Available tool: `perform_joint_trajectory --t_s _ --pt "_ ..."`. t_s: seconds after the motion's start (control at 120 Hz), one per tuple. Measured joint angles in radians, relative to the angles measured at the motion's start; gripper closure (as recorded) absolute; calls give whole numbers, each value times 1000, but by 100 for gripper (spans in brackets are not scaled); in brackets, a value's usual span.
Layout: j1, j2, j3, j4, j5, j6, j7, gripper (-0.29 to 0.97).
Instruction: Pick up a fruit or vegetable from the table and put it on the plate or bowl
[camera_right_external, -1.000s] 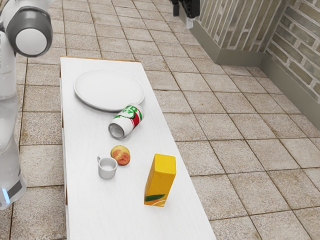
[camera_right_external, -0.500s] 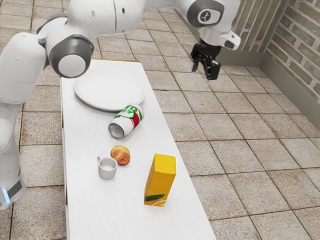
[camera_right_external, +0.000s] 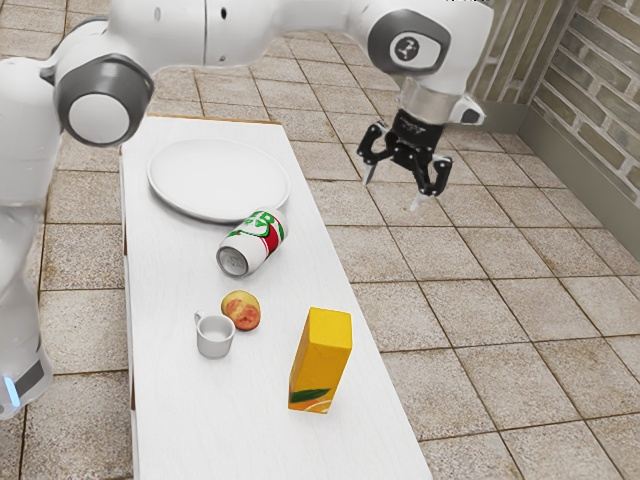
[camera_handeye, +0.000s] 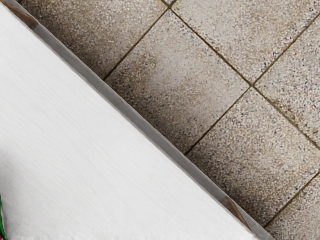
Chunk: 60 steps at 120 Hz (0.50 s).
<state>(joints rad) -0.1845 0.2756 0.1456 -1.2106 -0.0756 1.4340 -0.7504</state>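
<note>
Nothing is done yet: my gripper (camera_right_external: 394, 190) hangs empty, fingers apart, off the table (camera_right_external: 180, 270) edge, with the peach (camera_right_external: 241, 311) untouched beside the mug (camera_right_external: 213, 334) and the plate (camera_right_external: 200, 185) bare.

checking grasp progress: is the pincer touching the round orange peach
Apart: the exterior view shows the open black pincer off the white table, far from the round orange peach.

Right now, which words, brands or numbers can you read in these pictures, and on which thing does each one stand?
None can be read for certain.
Can: white marks on the red and green label, too blurred to read.
Orange carton: a green shape near the base, no letters.
</note>
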Motion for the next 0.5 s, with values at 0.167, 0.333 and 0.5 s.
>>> perform_joint_trajectory --t_s 0.167,0.333,0.5 --pt "-58 -79 0 -163 0 42 -208 0" --pt "-71 -282 -2 -458 -1 188 -371 0" --pt "-64 -412 -24 -676 -1 304 -496 0"
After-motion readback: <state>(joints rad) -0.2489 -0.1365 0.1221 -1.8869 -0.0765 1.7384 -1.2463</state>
